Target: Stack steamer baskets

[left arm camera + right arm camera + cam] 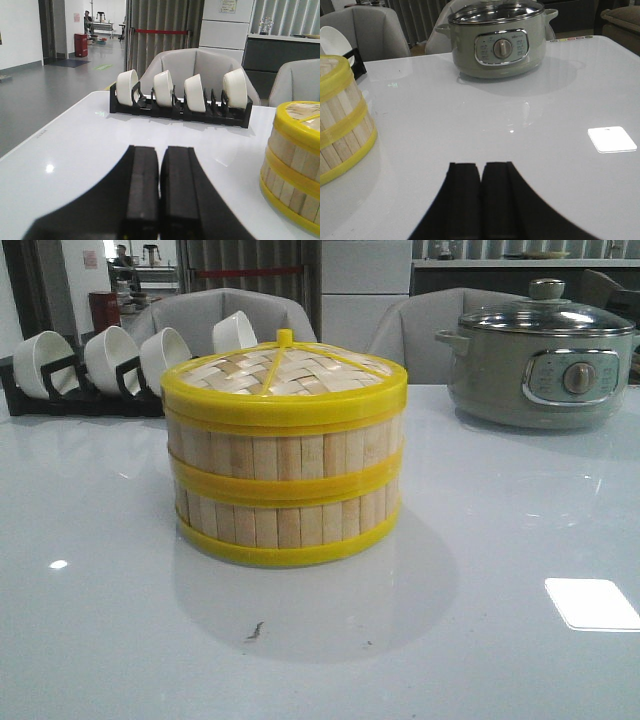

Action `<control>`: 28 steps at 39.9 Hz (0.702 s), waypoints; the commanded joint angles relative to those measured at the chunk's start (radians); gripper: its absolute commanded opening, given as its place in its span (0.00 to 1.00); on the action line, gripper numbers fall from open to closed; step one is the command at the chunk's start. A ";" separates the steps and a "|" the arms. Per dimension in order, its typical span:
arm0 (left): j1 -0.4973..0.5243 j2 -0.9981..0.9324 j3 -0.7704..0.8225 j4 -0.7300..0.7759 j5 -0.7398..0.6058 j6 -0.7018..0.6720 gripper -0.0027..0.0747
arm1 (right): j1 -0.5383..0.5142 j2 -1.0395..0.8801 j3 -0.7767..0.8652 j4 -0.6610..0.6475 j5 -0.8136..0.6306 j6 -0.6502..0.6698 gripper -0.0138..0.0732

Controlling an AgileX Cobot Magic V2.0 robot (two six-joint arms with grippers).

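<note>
Two steamer baskets stand stacked in the middle of the white table, the upper basket (285,445) on the lower basket (288,520). A domed woven-bamboo lid (285,375) with a yellow rim covers the top one. The stack's edge shows in the left wrist view (295,160) and in the right wrist view (342,125). My left gripper (160,150) is shut with nothing in it, low over the table to the left of the stack. My right gripper (481,166) is shut and empty too, to the right of the stack. Neither gripper shows in the front view.
A grey electric pot (540,365) with a glass lid stands at the back right. A black rack (80,390) holding white bowls (110,360) stands at the back left. Grey chairs (225,315) stand behind the table.
</note>
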 commanded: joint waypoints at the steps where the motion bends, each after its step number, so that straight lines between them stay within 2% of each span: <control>1: 0.003 -0.011 0.001 -0.002 -0.076 0.001 0.15 | 0.001 -0.021 -0.015 0.005 -0.103 -0.001 0.22; 11: 0.003 -0.011 0.001 -0.002 -0.076 0.001 0.15 | 0.001 -0.021 -0.015 0.076 -0.104 -0.103 0.22; 28: 0.003 -0.011 0.001 -0.002 -0.076 0.001 0.15 | 0.001 -0.021 -0.015 0.064 -0.096 -0.105 0.22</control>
